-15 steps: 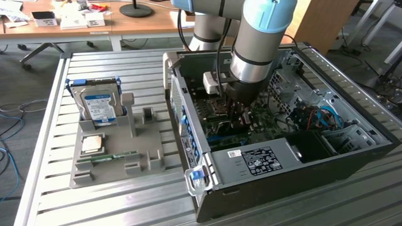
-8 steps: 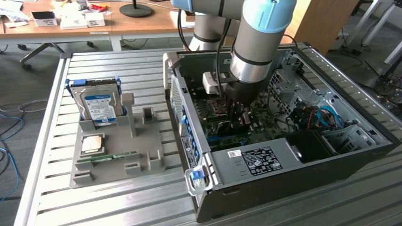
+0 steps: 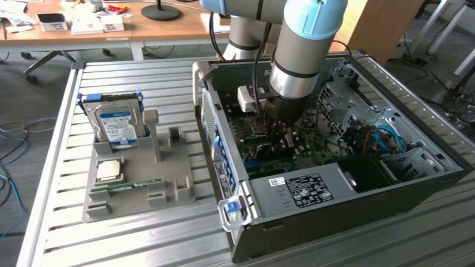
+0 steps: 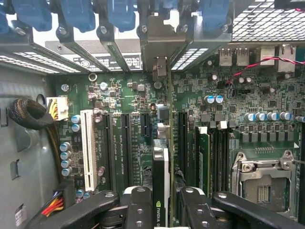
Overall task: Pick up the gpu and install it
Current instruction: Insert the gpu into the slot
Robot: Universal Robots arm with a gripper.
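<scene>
The gpu (image 4: 161, 176) stands edge-on between my fingers (image 4: 138, 210), a thin card with a dark face and a logo. Its silver end bracket (image 4: 159, 43) reaches up to the case's rear slot openings. My gripper (image 4: 161, 212) is shut on the gpu, holding it over the green motherboard (image 4: 128, 95) between the long black expansion slots (image 4: 125, 148). In the exterior view my gripper (image 3: 282, 142) is deep inside the open computer case (image 3: 334, 206); whether the card's edge sits in a slot I cannot tell.
A white slot (image 4: 87, 148), RAM sticks (image 4: 204, 157) and the CPU socket (image 4: 264, 181) flank the card. Blue bracket latches (image 4: 121, 12) line the rear. Outside the case a grey tray (image 3: 133, 203) holds a hard drive (image 3: 117, 125), a CPU (image 3: 109, 169) and a RAM stick (image 3: 137, 184).
</scene>
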